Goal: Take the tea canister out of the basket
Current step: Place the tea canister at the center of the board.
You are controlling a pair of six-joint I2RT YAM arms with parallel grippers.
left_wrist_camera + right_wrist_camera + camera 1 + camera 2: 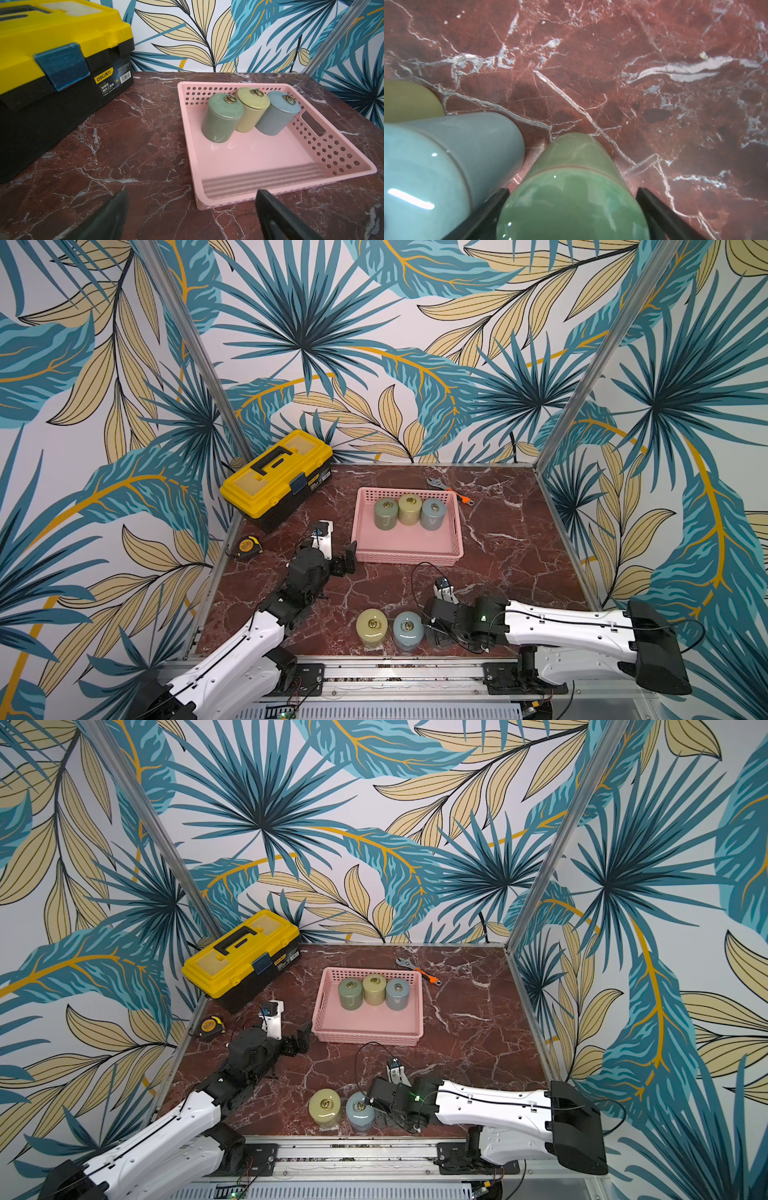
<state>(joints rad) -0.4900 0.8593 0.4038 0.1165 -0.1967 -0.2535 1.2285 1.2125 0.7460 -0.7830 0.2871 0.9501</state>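
The pink basket (407, 558) (207, 202) sits mid-table and holds three upright lidded tea canisters in a row at its far side: green (385, 514), yellow (410, 509) and blue (432, 514). A yellow canister (372, 627) and a blue one (408, 630) stand on the table near the front edge. Next to that blue one stands a green canister (571, 197), between the spread jaws of my right gripper (573, 189); table shows between it and one finger. In both top views the gripper hides this canister. My left gripper (192, 193) hangs open and empty by the basket's near left corner.
A yellow-and-black toolbox (276, 472) stands at the back left. A tape measure (249, 546) lies at the left edge. A wrench with an orange handle (451, 489) lies behind the basket. Patterned walls and metal posts close in three sides.
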